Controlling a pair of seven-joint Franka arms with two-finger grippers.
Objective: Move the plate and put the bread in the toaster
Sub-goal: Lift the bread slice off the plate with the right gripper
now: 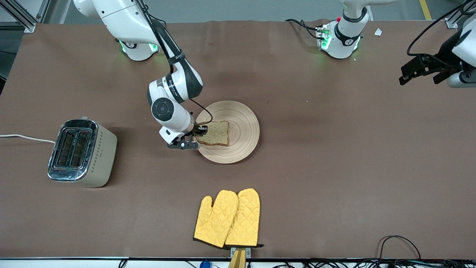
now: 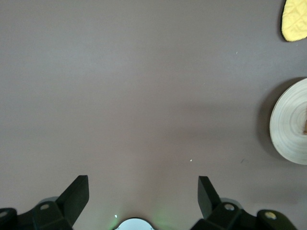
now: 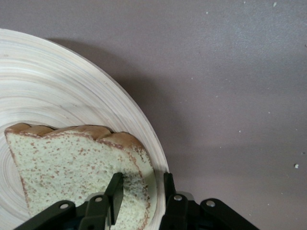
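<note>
The bread (image 1: pixel 216 133) lies on the plate (image 1: pixel 243 126) at the table's middle, toward the plate's rim at the right arm's end. My right gripper (image 1: pixel 197 137) is low at that rim with its jaws narrowed but open. In the right wrist view (image 3: pixel 141 184) one finger rests over the bread's face (image 3: pixel 72 163) and the other stands just outside the crust, at the plate's rim (image 3: pixel 144 124). The toaster (image 1: pixel 80 152) stands toward the right arm's end of the table, slots up. My left gripper (image 1: pixel 405 76) is moving, open and empty over the left arm's end (image 2: pixel 144 184).
Two yellow oven mitts (image 1: pixel 228 219) lie nearer to the front camera than the plate. The toaster's white cord (image 1: pixel 26 138) runs off the table's edge. The left wrist view shows the plate's rim (image 2: pixel 288 124) and a mitt tip (image 2: pixel 295 19).
</note>
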